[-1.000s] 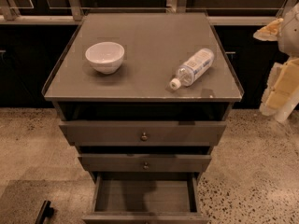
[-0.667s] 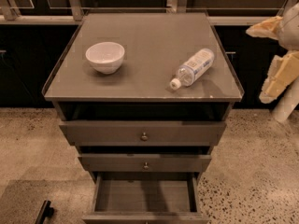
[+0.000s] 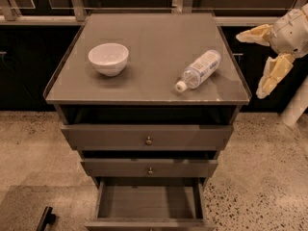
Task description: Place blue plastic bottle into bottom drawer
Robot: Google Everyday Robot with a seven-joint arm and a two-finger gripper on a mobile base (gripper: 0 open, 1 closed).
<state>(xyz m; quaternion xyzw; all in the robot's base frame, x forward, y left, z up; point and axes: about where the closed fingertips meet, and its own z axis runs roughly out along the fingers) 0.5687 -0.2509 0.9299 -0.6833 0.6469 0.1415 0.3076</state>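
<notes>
The small clear bluish plastic bottle point(image 3: 199, 69) lies sideways on the grey surface point(image 3: 159, 32). To its right hangs the cream gripper point(image 3: 251, 64), jaws released and empty. The grey-brown bottom drawer point(image 3: 149, 203) stands open, ready to receive it.

It seems an office or a test room more than a home; the floor point(image 3: 260, 177) is speckled polished stone; dark cabinets point(image 3: 26, 66) with metal frames stand behind the grey-brown desk point(image 3: 159, 47); a robot's hand point(image 3: 251, 64), fingers spread apart, hangs just right of the desk.
</notes>
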